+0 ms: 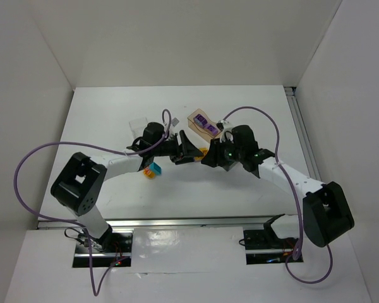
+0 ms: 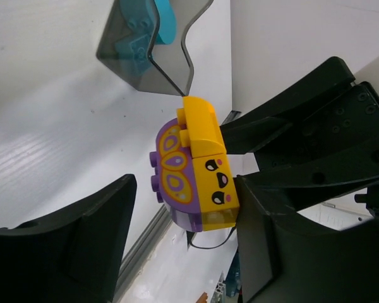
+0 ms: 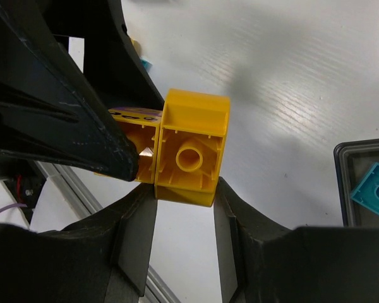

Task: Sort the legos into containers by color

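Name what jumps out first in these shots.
At mid-table both arms meet on a clump of yellow and purple bricks. The right gripper is clamped on its yellow end, while the left gripper straddles it with jaws open, one finger clear of the purple side. Nearby, the peach tray holds two purple bricks and the dark grey tray holds teal bricks.

Yellow brick joined to purple brick, between spread left jaws.

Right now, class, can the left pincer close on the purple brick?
Probably yes: the purple brick sits between the open fingers of the left pincer; the right pincer grips only the yellow brick.
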Robot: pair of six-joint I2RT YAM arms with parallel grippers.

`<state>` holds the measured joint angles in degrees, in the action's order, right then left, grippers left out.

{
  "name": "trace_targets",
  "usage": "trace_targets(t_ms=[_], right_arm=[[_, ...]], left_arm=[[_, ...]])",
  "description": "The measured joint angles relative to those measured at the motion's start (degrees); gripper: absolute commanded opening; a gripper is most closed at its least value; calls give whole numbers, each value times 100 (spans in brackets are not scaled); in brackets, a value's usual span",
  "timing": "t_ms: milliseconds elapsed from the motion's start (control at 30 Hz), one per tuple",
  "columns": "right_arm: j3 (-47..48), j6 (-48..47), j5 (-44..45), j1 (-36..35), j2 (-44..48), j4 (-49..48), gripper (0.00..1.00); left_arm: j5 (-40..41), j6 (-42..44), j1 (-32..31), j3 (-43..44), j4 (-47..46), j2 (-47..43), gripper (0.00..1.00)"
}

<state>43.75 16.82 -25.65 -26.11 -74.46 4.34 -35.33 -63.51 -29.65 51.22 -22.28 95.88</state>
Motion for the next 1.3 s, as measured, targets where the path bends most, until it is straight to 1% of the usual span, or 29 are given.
trace_targets(t_ms=[33, 167, 200, 233, 267, 300, 400, 433, 467, 567, 600, 633, 733, 933, 1033, 1167, 1300], right_arm=[[0, 4, -2, 0, -7, 24, 27], [15, 4, 0, -17, -31, 42, 27], [15, 9, 4, -26, -37, 42, 27], [17, 9, 13, -35, -46, 48, 27], [20, 7, 26, -42, -50, 50, 27], [20, 4, 44, -46, -57, 48, 27], [28, 7, 70, -68, -70, 46, 27], [31, 7, 76, -70, -72, 52, 27], [31, 4, 81, -74, -72, 63, 27], [31, 2, 157, -98, -70, 109, 26], [31, 4, 195, -103, -55, 127, 26], [31, -2, 227, -103, -31, 138, 26], [39, -7, 304, -101, 136, 221, 26], [131, -9, 420, -83, 647, 297, 26], [149, 13, 553, -83, 756, 302, 26], [295, 28, 804, -87, 649, 391, 26], [826, 31, 1058, -214, 79, 409, 26]], left_arm=[[-2, 4, -17, 0, -15, 2, 70], [0, 13, -42, 0, -31, 2, 62], [0, 11, -42, 0, -31, 2, 60], [-11, 11, -42, 0, -33, 2, 53], [-7, 11, -42, 0, -22, 2, 51], [-7, 11, -42, 0, -4, 2, 51], [-11, 15, -42, 0, 37, 2, 36], [-9, 17, -42, 0, 48, 2, 34], [-9, 24, -42, 2, 70, 2, 23], [37, 55, -42, 50, 229, 2, 11], [61, 68, -48, 81, 306, -7, 3], [76, 85, -50, 107, 378, -13, 0], [118, 225, -48, 208, 623, -87, 0], [645, 647, 208, 356, 1502, -129, 0], [811, 793, 332, 361, 1829, -184, 0], [1067, 975, 542, 365, 2295, -455, 0], [1805, 1283, 780, 662, 3152, -820, 0]])
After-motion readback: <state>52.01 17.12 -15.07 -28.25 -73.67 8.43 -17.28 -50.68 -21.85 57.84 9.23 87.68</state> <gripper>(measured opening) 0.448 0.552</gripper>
